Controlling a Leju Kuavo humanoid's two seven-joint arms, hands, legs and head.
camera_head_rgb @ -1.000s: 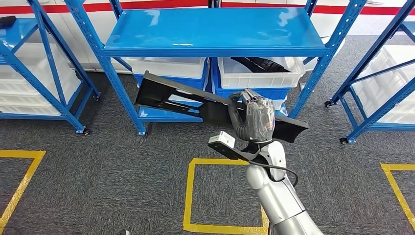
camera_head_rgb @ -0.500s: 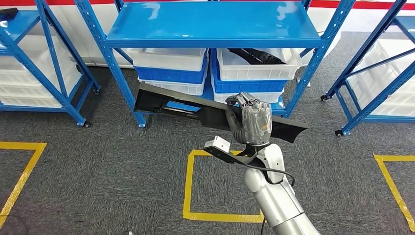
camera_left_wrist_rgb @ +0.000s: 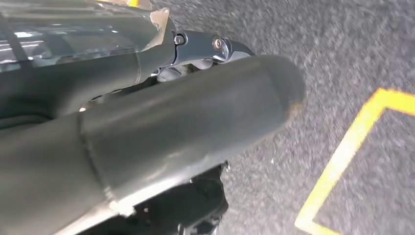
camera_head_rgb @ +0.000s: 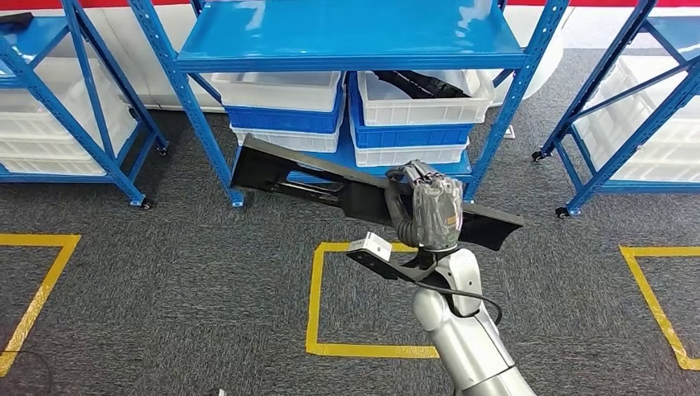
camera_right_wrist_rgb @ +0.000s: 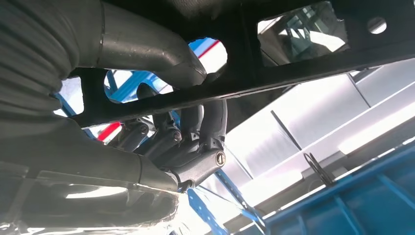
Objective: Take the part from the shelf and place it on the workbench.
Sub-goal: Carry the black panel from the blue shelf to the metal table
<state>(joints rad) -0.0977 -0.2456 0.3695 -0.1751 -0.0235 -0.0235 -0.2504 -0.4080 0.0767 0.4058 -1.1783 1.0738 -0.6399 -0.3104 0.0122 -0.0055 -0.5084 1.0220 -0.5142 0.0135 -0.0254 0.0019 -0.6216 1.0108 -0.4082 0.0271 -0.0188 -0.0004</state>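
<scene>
Right robot hand (camera_head_rgb: 431,210) clamps the long black part (camera_head_rgb: 330,177) at frame centre; carry it level, clear of the blue shelf posts (camera_head_rgb: 196,124).

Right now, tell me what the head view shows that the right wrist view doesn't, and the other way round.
Head view alone: the whole long black part held over grey carpet, the yellow floor square, and white bins on the blue shelf. Right wrist view alone: the part's underside with its cut-out openings, and the fingers wrapped behind its edge. Both share the right hand gripping the part, with blue shelving behind.
</scene>
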